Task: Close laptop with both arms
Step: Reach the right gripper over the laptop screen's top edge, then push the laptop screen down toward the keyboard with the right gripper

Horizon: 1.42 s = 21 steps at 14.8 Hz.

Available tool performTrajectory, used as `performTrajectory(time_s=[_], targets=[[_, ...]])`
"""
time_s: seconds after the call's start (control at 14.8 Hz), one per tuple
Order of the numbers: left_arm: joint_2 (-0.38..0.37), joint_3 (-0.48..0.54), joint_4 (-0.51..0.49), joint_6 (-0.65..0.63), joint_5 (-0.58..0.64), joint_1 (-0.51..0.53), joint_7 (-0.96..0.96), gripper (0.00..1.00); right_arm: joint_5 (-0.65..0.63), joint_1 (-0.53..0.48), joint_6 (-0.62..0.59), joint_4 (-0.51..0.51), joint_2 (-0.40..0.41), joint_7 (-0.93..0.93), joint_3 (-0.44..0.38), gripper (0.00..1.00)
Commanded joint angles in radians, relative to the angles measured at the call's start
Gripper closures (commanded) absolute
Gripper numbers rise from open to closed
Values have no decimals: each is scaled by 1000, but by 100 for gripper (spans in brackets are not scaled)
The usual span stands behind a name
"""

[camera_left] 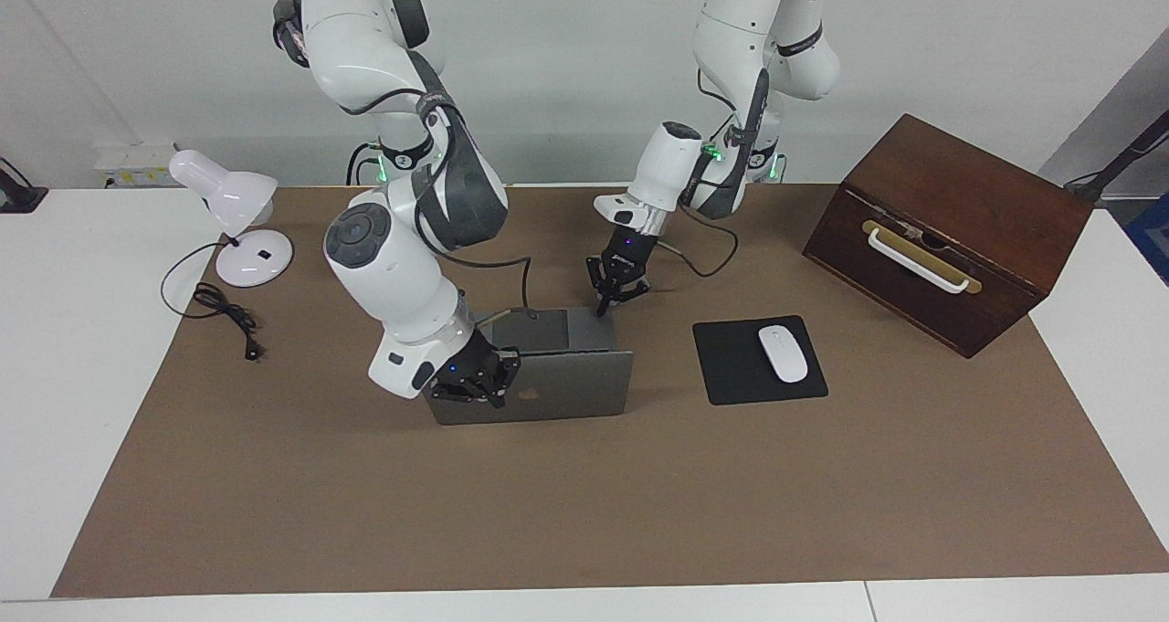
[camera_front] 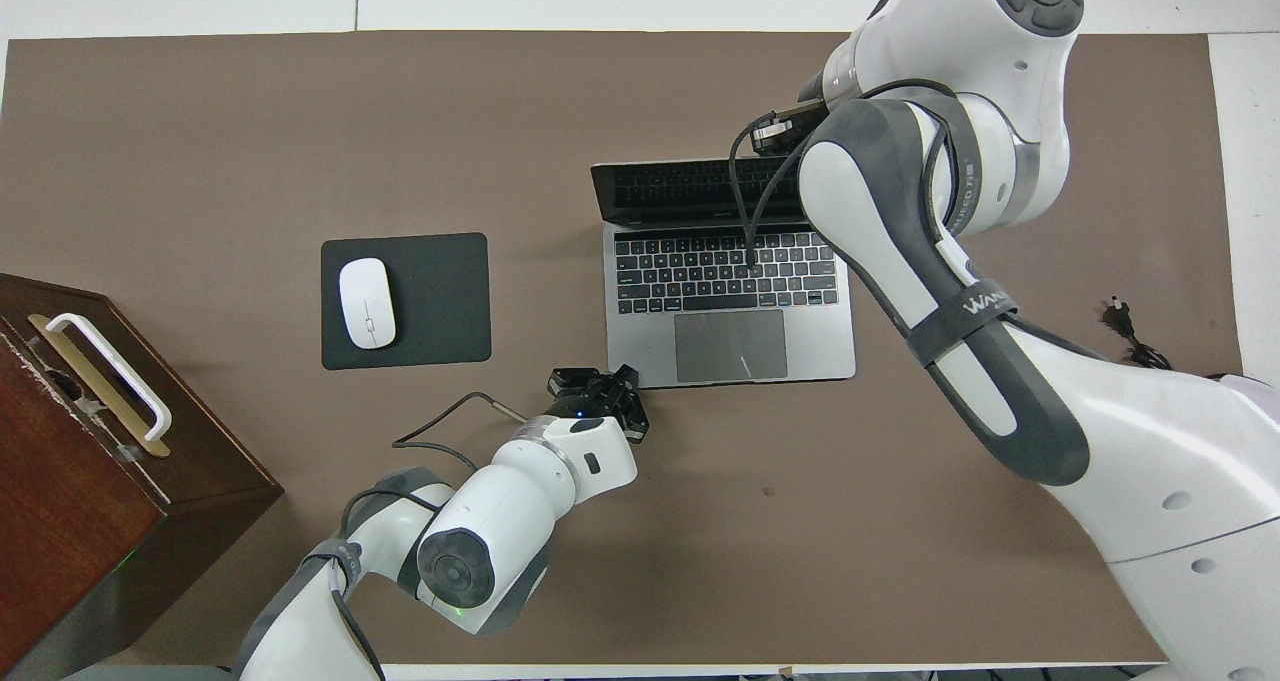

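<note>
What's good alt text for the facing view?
An open silver laptop sits mid-table, its lid's back to the camera; the right gripper is against the lid's back at one end, and the left gripper is at the deck's corner nearest the robots. A mouse lies on a black pad beside it.

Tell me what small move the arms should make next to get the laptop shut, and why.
Probably the right gripper should push the lid toward the keyboard while the left gripper steadies the deck corner: the laptop is open, with the right gripper at the lid's back.
</note>
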Motion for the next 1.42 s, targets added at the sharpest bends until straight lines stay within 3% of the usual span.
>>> performTrajectory(time_s=[0.0, 0.61, 0.88, 1.35], targets=[[73, 14, 2, 30, -20, -5, 11, 100, 94, -28, -46, -57, -36, 22, 9, 100], [91, 14, 1, 53, -20, -5, 13, 100, 93, -19, -26, -292, -134, 58, 9, 100], [93, 14, 1, 53, -18, -5, 14, 100, 89, -16, 60, -378, -145, 56, 9, 100], [96, 16, 2, 54, -20, -5, 22, 100, 81, -1, 112, -427, -137, 55, 9, 100]])
